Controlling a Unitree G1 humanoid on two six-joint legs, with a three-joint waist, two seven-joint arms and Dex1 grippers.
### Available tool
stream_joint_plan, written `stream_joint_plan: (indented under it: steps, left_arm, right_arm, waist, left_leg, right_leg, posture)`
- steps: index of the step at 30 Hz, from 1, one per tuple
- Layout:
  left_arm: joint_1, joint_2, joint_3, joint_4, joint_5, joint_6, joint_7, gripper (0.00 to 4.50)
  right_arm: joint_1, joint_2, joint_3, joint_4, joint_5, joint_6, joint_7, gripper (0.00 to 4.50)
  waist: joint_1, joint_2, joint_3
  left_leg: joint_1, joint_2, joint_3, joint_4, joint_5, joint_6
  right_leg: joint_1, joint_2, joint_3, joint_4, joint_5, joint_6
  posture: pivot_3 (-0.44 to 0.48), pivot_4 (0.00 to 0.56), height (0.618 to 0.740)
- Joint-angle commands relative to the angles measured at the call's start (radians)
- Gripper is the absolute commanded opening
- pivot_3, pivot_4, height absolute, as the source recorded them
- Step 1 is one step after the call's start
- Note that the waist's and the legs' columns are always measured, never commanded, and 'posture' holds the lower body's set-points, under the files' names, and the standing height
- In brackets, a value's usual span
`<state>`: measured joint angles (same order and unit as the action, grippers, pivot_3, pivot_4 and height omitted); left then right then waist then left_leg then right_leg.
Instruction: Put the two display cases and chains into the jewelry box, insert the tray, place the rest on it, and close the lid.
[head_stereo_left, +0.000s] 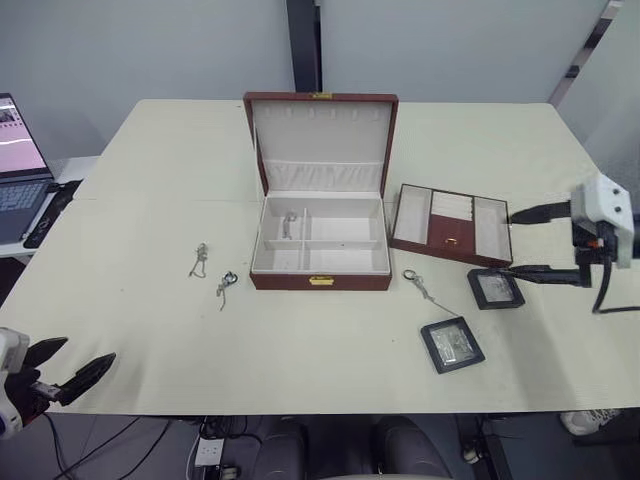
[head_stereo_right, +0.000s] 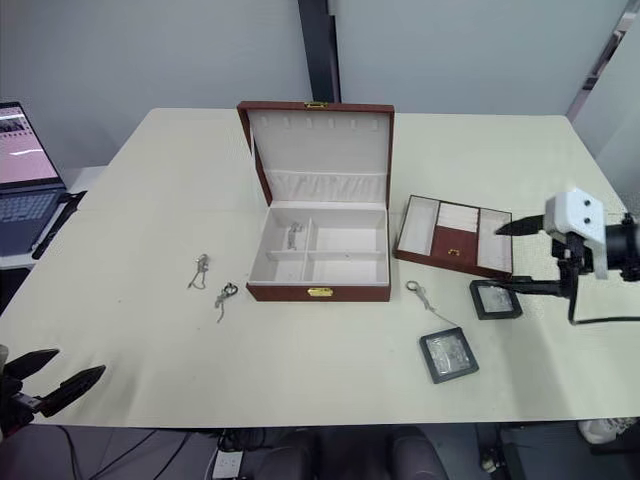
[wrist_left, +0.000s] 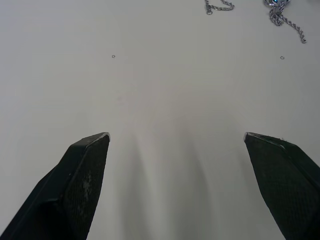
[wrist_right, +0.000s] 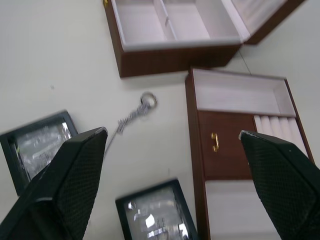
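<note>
You're on the loading step: 1 chain already sits in the jewelry box. Right gripper, fingers wide apart, hovers over the display case by the tray; just drop and pinch it. Left gripper idles, spread apart too.

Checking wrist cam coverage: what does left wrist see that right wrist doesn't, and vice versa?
Left wrist: the open left claw above bare table, with two loose chains, one beside the other, at the far edge.

Right wrist: the open right claw above both display cases, one and the other, a ringed chain, the tray, and the open jewelry box.

Shared: the cream table, nothing held.
</note>
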<state>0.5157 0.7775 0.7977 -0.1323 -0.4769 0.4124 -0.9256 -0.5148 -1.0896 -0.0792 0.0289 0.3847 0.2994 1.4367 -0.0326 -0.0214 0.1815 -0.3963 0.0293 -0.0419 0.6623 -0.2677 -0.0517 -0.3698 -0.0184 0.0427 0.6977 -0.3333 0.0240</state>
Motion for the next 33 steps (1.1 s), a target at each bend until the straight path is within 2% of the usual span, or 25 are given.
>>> stream_joint_plan:
  steps: [1,11,17,23,33]
  left_arm:
    - [0.009,-0.008,0.049,-0.052,-0.035,0.014,0.005,4.46]
    - [-0.098,-0.015,0.023,-0.1,-0.087,0.082,0.079,4.46]
    - [-0.144,-0.007,-0.043,-0.154,-0.098,0.126,0.093,4.46]
    - [-0.179,0.009,-0.101,-0.173,-0.089,0.149,0.075,4.46]
    - [-0.293,0.001,-0.175,-0.133,-0.074,0.184,0.121,4.46]
  right_arm:
    - [-0.057,0.033,0.018,-0.071,0.056,0.056,0.006,4.5]
    - [-0.154,0.178,0.086,-0.207,0.128,0.184,-0.069,4.5]
    - [-0.176,0.25,0.14,-0.251,0.112,0.225,-0.134,4.5]
    - [-0.174,0.268,0.151,-0.279,0.116,0.243,-0.159,4.5]
    - [-0.18,0.295,0.175,-0.319,0.106,0.285,-0.233,4.5]
  waist:
    - [0.0,0.0,0.0]
    - [0.002,0.0,0.0]
    - [0.001,0.0,0.0]
    - [0.001,0.0,0.0]
    - [0.002,0.0,0.0]
  left_leg:
    - [0.0,0.0,0.0,0.0,0.0,0.0]
    - [-0.002,0.0,-0.003,0.0,0.0,0.0]
    - [-0.001,0.0,-0.003,0.0,0.0,0.0]
    - [-0.002,0.0,-0.004,0.0,0.0,0.0]
    - [-0.002,0.0,-0.004,0.0,0.0,0.0]
  right_leg:
    - [0.0,0.0,0.0,0.0,0.0,0.0]
    - [0.0,0.0,-0.001,0.0,0.0,0.0]
    - [0.0,0.0,-0.001,0.0,0.0,0.0]
    - [-0.001,0.0,-0.001,0.0,0.0,0.0]
    - [-0.001,0.0,-0.001,0.0,0.0,0.0]
  posture:
    - [0.0,0.15,0.74]
    - [0.0,0.15,0.74]
    - [0.0,0.15,0.74]
    - [0.0,0.15,0.74]
    - [0.0,0.15,0.74]
